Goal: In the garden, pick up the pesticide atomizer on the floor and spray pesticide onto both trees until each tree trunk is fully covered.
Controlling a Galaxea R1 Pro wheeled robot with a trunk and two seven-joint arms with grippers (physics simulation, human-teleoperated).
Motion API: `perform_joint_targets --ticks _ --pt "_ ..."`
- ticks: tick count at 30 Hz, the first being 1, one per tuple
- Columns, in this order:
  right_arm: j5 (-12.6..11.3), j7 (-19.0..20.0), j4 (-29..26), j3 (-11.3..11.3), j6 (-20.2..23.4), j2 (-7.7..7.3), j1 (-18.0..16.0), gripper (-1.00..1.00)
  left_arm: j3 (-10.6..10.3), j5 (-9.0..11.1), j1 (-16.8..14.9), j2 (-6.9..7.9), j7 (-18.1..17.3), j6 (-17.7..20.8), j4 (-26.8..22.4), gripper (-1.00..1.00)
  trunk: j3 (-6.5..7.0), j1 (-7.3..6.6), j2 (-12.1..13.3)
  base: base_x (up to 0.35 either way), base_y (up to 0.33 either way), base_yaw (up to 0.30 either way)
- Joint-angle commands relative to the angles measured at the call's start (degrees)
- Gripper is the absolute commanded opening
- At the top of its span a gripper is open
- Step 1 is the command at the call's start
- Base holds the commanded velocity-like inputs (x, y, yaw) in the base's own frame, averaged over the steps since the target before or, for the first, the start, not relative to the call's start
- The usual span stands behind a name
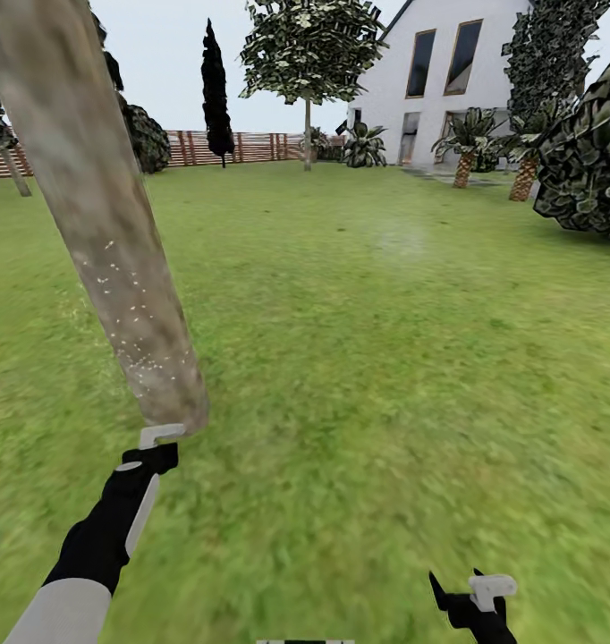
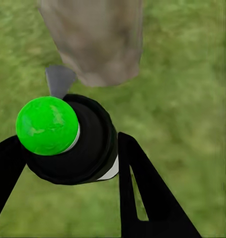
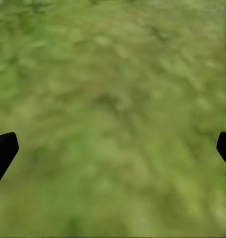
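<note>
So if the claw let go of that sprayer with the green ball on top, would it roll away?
Probably a little. The pesticide atomizer looks round and hard, so on its side it could roll, though the grass would likely stop it. It seems light: the left claw pinches it with two fingers.
</note>
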Motion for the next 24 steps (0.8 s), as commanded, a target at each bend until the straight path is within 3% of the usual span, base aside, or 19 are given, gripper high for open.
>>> perform_joint_targets --ticks 1,5,13,15,16,17,24 --pt "0.0 0.0 0.0 0.0 0.0 0.0 0.0 1.0 -0.02 -0.06 0.0 0.0 0.01 -0.04 0.46 -1.0 -0.01 0.0 0.0 0.089 -0.267 0.093" --pt "0.0 0.0 0.0 0.0 0.0 0.0 -0.01 1.0 -0.07 -0.22 0.0 0.0 0.07 -3.36 2.39 -1.0 -0.08 0.0 0.0 0.105 -0.267 0.217" --pt "-0.02 -0.05 0.0 0.0 -0.13 0.0 0.62 1.0 -0.07 -0.07 0.0 -0.03 0.1 -3.71 2.47 -1.0 -0.15 0.0 0.0 0.152 -0.266 0.269" --pt "-0.02 -0.08 -0.03 0.0 -3.63 0.06 3.23 1.0 -0.07 -0.05 0.0 -0.01 0.1 -3.71 2.47 -1.0 -0.16 0.0 0.0 0.161 -0.263 0.272" --pt "-0.01 -0.03 -0.01 0.0 -8.53 0.06 4.41 1.0 -0.07 -0.05 0.0 -0.02 0.1 -3.71 2.46 -1.0 -0.17 0.0 0.0 0.166 -0.258 0.259" --pt "0.0 -0.01 0.0 0.0 -10.65 0.08 5.17 1.0 -0.07 -0.05 0.0 -0.04 0.15 -3.71 2.45 -1.0 -0.17 0.0 0.0 0.175 -0.25 0.235" --pt "-0.09 -0.08 0.08 0.0 -12.13 0.43 5.71 1.0 -0.09 -0.01 0.0 -0.07 1.52 -3.62 2.47 -1.0 -0.17 0.0 0.0 0.181 -0.245 0.051"
